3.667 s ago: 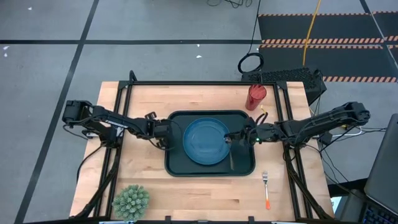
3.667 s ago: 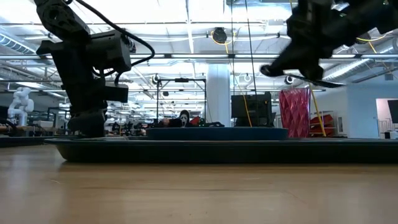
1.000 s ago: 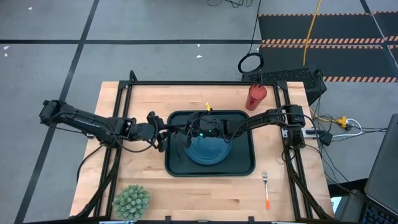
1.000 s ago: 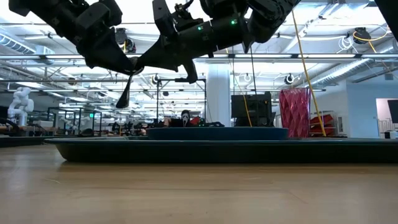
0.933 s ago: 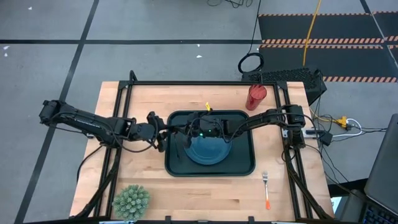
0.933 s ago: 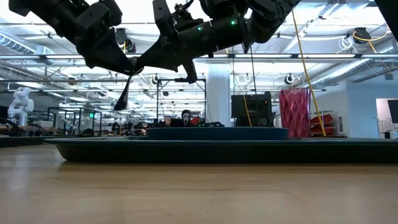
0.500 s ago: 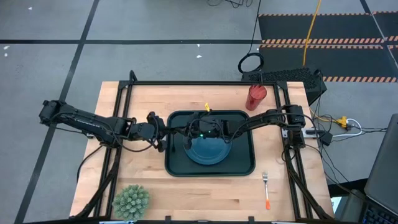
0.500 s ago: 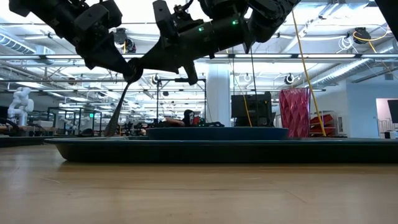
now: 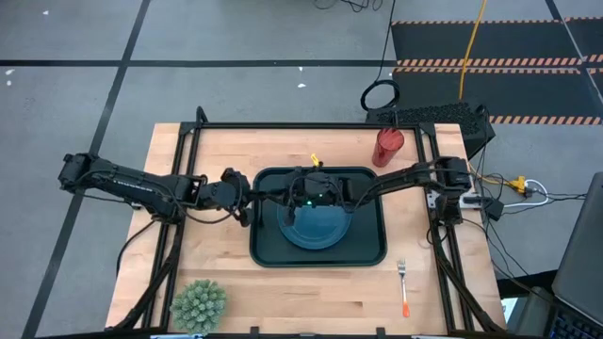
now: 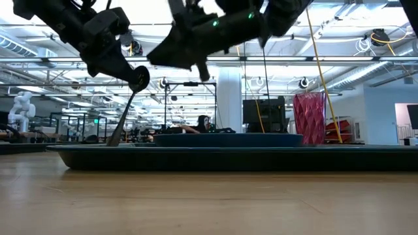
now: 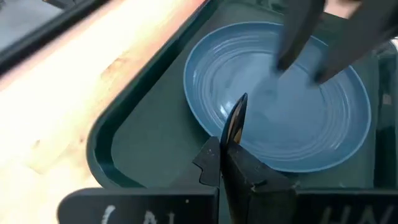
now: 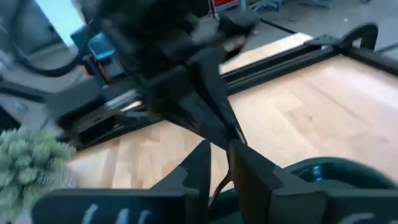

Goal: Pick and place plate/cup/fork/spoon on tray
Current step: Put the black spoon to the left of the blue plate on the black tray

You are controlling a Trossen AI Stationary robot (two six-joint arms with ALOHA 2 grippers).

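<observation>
The spoon (image 10: 122, 119), slim and dark, hangs tilted in the left pincer (image 10: 138, 78), clamped on its handle, bowl down over the tray (image 9: 264, 247) beside the blue plate (image 9: 316, 226). The right pincer (image 12: 221, 163) stands slightly parted above. The cup (image 9: 387, 146) and fork (image 9: 403, 285) wait on the table (image 9: 217, 151)

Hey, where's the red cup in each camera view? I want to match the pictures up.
High view: the red cup stands right of centre, just outside the far right corner of the tray.
Low view: right of centre, upright behind the tray's long rim.
Left wrist view: not in it.
Right wrist view: not in it.
Shared landmark: the dark tray, also seen in the left wrist view.
</observation>
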